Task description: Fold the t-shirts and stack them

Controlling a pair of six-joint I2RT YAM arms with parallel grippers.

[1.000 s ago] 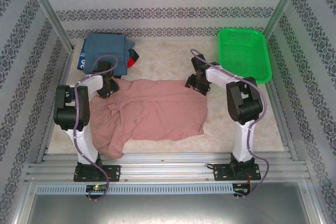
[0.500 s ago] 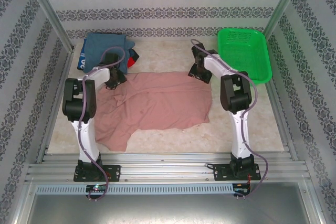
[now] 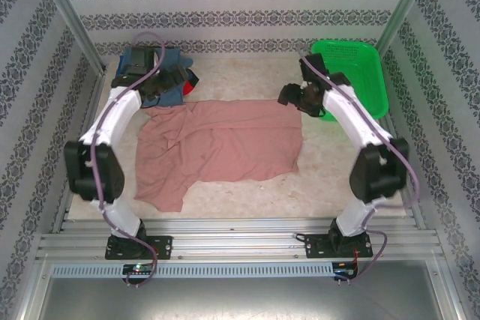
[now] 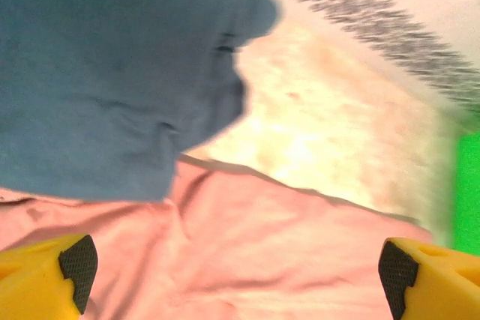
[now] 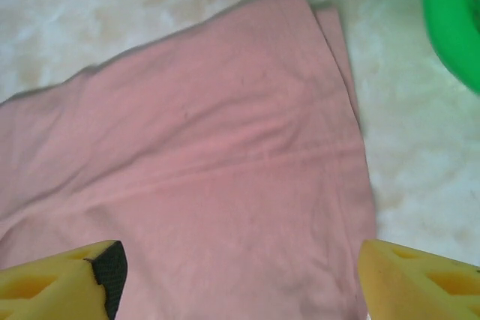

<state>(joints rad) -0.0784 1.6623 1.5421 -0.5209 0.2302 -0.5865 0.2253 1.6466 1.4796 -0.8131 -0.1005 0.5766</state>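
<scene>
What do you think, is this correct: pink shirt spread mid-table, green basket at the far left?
No. The basket sits at the far right, as the top view shows; the shirt is spread mid-table.

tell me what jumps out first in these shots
A big dusty-pink t-shirt lies spread out in the middle. Above its far edge, the left end effector and right end effector are open, holding nothing. A bright green basket sits at the far right, a folded blue-grey shirt far left.
</scene>
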